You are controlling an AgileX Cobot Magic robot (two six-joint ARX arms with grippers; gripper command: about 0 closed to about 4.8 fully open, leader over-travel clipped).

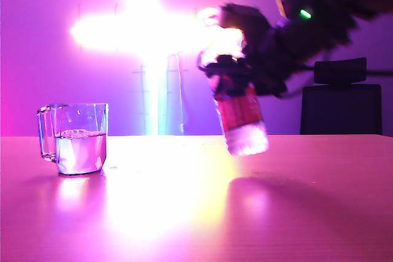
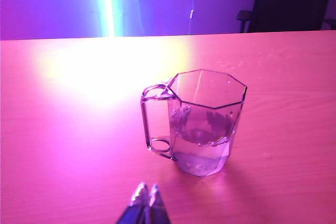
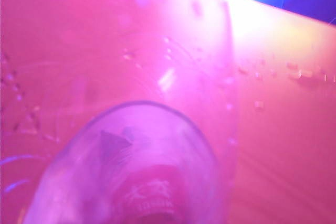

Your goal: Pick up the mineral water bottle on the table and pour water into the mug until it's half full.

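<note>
Right gripper (image 1: 230, 69): positioned on the right side of the exterior view, above the desk (image 1: 295, 213). Its fingers are opening around the upper part of the mineral water bottle (image 1: 241, 115). The bottle is clear of the desk surface, nearly upright with a slight tilt, base lowermost. The red-and-white label is visible on the lower body. Motion blur affects both arm and bottle in this view.

Right wrist view: the bottle (image 3: 136, 166) fills most of the frame, seen along its length, with desk surface and scattered droplets behind it. The fingers themselves are not visible here.

Mug (image 1: 75, 138): standing upright on the desk at the left of the exterior view, well apart from the bottle. Handle faces away from the bottle. The water (image 1: 80, 150) reaches roughly half the mug height.

Left gripper (image 2: 146, 199): low over the desk, just beside the mug (image 2: 202, 121) without contact. Its fingers are pressed together at the tips and hold nothing
</note>
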